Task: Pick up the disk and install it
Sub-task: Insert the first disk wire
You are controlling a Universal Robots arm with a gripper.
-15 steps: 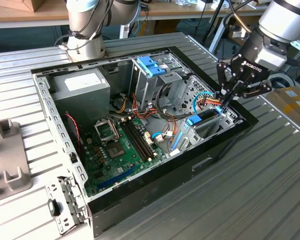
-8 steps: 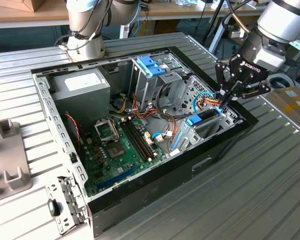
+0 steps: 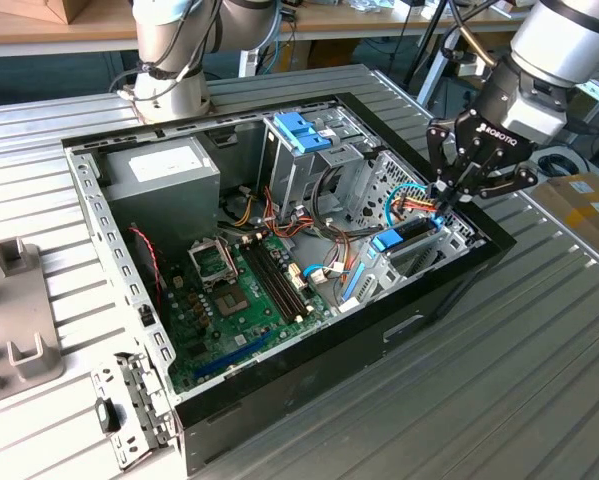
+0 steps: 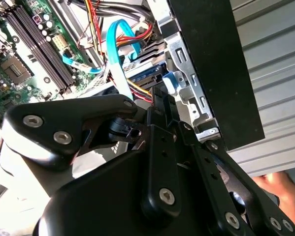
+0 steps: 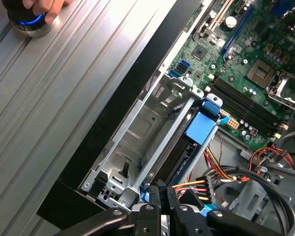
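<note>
- Our gripper (image 3: 447,192) hangs at the drive bay near the computer case's (image 3: 309,360) edge on the exterior view's right, fingers drawn together on the cable plug at the rear edge of the disk (image 5: 184,155), by the coloured cables (image 5: 206,189).
- We see the disk sitting low in the metal bay (image 5: 152,123), its blue frame (image 5: 202,125) showing.
- We judge it stiff, fairly heavy and shock-sensitive; the frame edges give the safest hold.
</note>
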